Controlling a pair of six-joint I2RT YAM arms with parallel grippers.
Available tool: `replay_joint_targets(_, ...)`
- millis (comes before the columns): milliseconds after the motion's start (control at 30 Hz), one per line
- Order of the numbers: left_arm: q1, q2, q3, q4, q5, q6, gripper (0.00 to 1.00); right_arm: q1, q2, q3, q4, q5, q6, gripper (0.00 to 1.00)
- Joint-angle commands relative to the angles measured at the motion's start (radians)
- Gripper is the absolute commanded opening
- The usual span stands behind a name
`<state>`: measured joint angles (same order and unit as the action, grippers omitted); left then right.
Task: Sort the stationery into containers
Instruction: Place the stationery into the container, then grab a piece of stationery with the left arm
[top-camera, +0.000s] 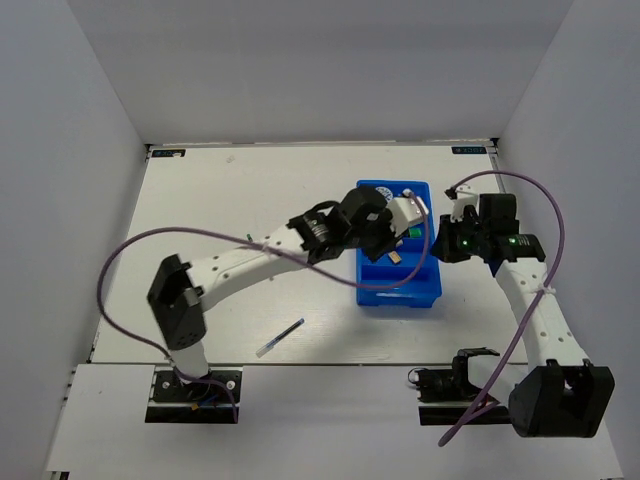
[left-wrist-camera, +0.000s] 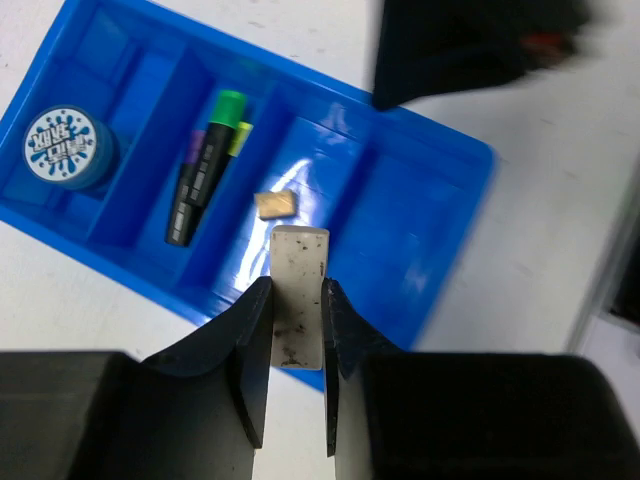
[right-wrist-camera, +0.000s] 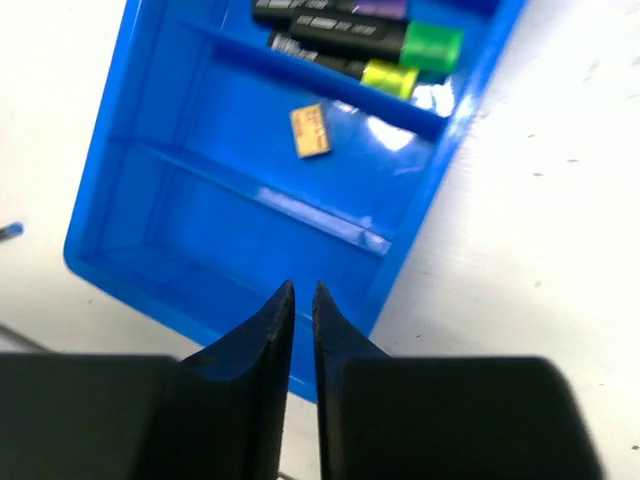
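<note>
One arm (top-camera: 255, 263) outstretched over tray (top-camera: 398, 294), left pincer (left-wrist-camera: 297, 287) clamping eraser (left-wrist-camera: 299, 262).

tray (right-wrist-camera: 220, 140) 1 | highlighters (right-wrist-camera: 340, 33) 3 | erasers (left-wrist-camera: 275, 204) 2 | disc (left-wrist-camera: 60, 146) 1 | pen (top-camera: 280, 338) 1

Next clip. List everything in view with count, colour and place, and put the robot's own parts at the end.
table: one, white, walled on three sides.
tray: one, bright blue, on the table right of centre.
disc: one, blue and white, tray's end compartment.
highlighters: three, black with green, yellow and purple ends, compartment next to the disc.
tan eraser: one, tan, third compartment.
grey-white eraser: one, held above the tray's edge.
pen: one, white with a dark-blue end, on the table left of the tray.
cables: two, purple, one along each arm.
left gripper: one, black, closed on the grey-white eraser.
right gripper: one, black, closed and empty, over the tray's edge.
</note>
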<state>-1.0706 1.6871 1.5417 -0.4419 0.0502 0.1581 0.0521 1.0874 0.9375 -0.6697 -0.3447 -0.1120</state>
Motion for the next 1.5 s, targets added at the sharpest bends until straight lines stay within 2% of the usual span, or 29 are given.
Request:
replay_joint_targets(0,0.055,0.138,0.131,-0.027,0.105,0.018,0.0,-0.023,-0.052,-0.029,0.093,0.052,-0.002,0.18)
replay_joint_targets(200,0.101,0.321,0.253,0.008,0.125,-0.015,0.0,-0.07,-0.067,-0.045,0.107,0.041,-0.005,0.23)
replay_joint_targets(400,0.129,0.371,0.251,0.048,0.135,-0.066,0.0,-0.104,-0.064,-0.052,0.108,0.012,-0.011,0.26)
replay_joint_targets(500,0.132,0.387,0.244,0.057,0.117,-0.087,0.32,-0.121,-0.063,-0.054,0.101,-0.008,-0.009,0.26)
replay_joint_targets(533,0.13,0.391,0.242,0.066,0.112,-0.092,0.56,-0.124,-0.063,-0.052,0.099,-0.011,-0.008,0.28)
replay_joint_targets(567,0.132,0.391,0.238,0.072,0.099,-0.094,0.65,-0.124,-0.064,-0.054,0.098,-0.014,-0.009,0.28)
replay_joint_targets(600,0.133,0.387,0.233,0.078,0.076,-0.097,0.67,-0.132,-0.066,-0.052,0.099,-0.028,-0.008,0.28)
replay_joint_targets(700,0.141,0.382,0.244,0.091,0.053,-0.1,0.69,-0.146,-0.064,-0.052,0.091,-0.045,-0.009,0.29)
replay_joint_targets(800,0.143,0.355,0.255,0.085,0.037,-0.107,0.61,-0.155,-0.064,-0.054,0.087,-0.074,-0.009,0.3)
replay_joint_targets(867,0.143,0.31,0.209,0.097,0.033,-0.111,0.42,-0.162,-0.069,-0.054,0.087,-0.089,-0.011,0.3)
replay_joint_targets(900,0.144,0.293,0.192,0.113,0.022,-0.115,0.26,-0.163,-0.07,-0.057,0.084,-0.108,-0.012,0.28)
replay_joint_targets(933,0.143,0.222,0.167,0.13,-0.066,-0.132,0.1,-0.164,-0.072,-0.055,0.081,-0.123,-0.018,0.24)
replay_joint_targets(967,0.144,0.194,0.078,0.146,-0.167,-0.149,0.0,-0.164,-0.073,-0.06,0.081,-0.155,-0.021,0.14)
replay_joint_targets(1000,0.147,0.092,-0.008,0.172,-0.227,-0.205,0.0,-0.164,-0.076,-0.062,0.073,-0.198,-0.034,0.08)
replay_joint_targets(1033,0.155,0.06,-0.05,0.184,-0.287,-0.225,0.0,-0.164,-0.077,-0.063,0.07,-0.209,-0.037,0.02)
replay_joint_targets(1067,0.175,0.028,-0.118,0.177,-0.425,-0.25,0.02,-0.166,-0.073,-0.065,0.068,-0.218,-0.041,0.0)
replay_joint_targets(1100,0.195,-0.033,-0.133,0.143,-0.555,-0.384,0.04,-0.164,-0.072,-0.063,0.064,-0.223,-0.041,0.0)
replay_joint_targets(1133,0.216,-0.046,-0.14,-0.05,-0.603,-0.453,0.07,-0.163,-0.073,-0.06,0.059,-0.226,-0.041,0.0)
replay_joint_targets(1167,0.319,-0.052,-0.143,-0.125,-0.618,-0.521,0.22,-0.161,-0.069,-0.062,0.061,-0.227,-0.031,0.02)
replay_joint_targets(1200,0.357,-0.066,-0.152,-0.174,-0.61,-0.681,0.37,-0.158,-0.066,-0.057,0.059,-0.229,-0.028,0.08)
replay_joint_targets(1233,0.389,-0.075,-0.181,-0.254,-0.602,-0.718,0.44,-0.158,-0.063,-0.054,0.059,-0.237,-0.026,0.29)
replay_joint_targets(1267,0.472,-0.082,-0.211,-0.262,-0.589,-0.764,0.48,-0.155,-0.06,-0.051,0.055,-0.249,-0.022,0.36)
replay_joint_targets(1300,0.495,-0.084,-0.224,-0.27,-0.543,-0.793,0.59,-0.156,-0.058,-0.048,0.05,-0.252,-0.018,0.4)
replay_joint_targets(1333,0.53,-0.083,-0.251,-0.267,-0.53,-0.811,0.61,-0.155,-0.055,-0.045,0.047,-0.26,-0.014,0.43)
replay_joint_targets(1400,0.569,-0.054,-0.233,-0.305,-0.51,-0.862,0.58,-0.152,-0.057,-0.04,0.045,-0.267,-0.003,0.39)
replay_joint_targets(1433,0.604,-0.005,-0.221,-0.329,-0.492,-0.877,0.56,-0.149,-0.058,-0.039,0.044,-0.269,-0.002,0.24)
replay_joint_targets(1467,0.612,0.017,-0.194,-0.357,-0.487,-0.89,0.52,-0.146,-0.058,-0.037,0.045,-0.273,-0.002,0.15)
